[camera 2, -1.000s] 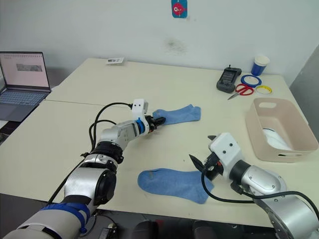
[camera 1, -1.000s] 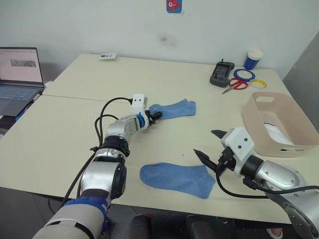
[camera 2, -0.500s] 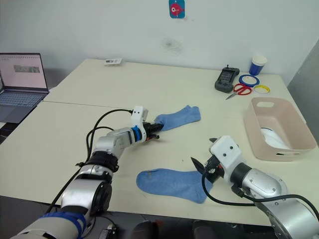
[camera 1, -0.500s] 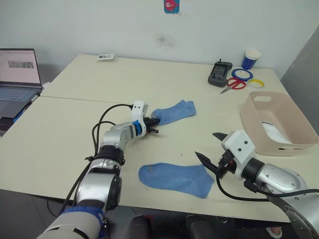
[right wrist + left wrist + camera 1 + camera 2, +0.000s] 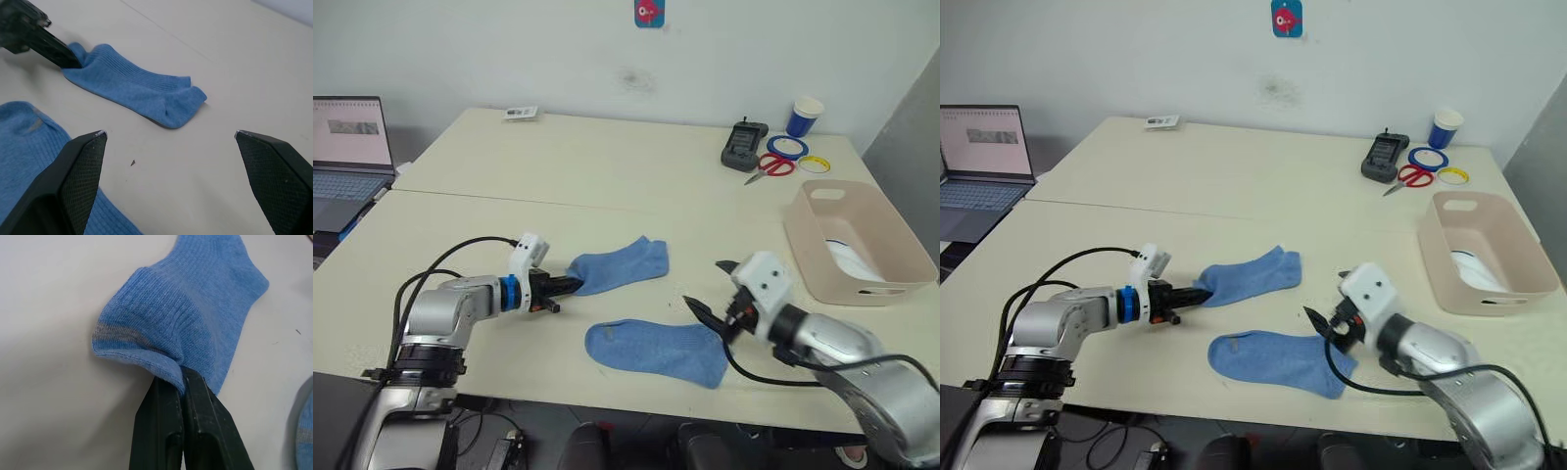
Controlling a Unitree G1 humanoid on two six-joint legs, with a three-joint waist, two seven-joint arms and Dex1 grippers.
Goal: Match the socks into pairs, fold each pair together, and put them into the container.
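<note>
The left gripper (image 5: pixel 182 377) pinches the cuff of one blue sock (image 5: pixel 617 268); the right gripper (image 5: pixel 707 292) hangs spread over the other sock (image 5: pixel 656 351); pairing step; next, lay them together, tub (image 5: pixel 876 253) later.

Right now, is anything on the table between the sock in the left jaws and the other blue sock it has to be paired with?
Nothing visible: bare table separates the held sock from the near sock.

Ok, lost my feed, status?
Left gripper shut on far blue sock. Right gripper open beside near blue sock. Tub unobstructed.
</note>
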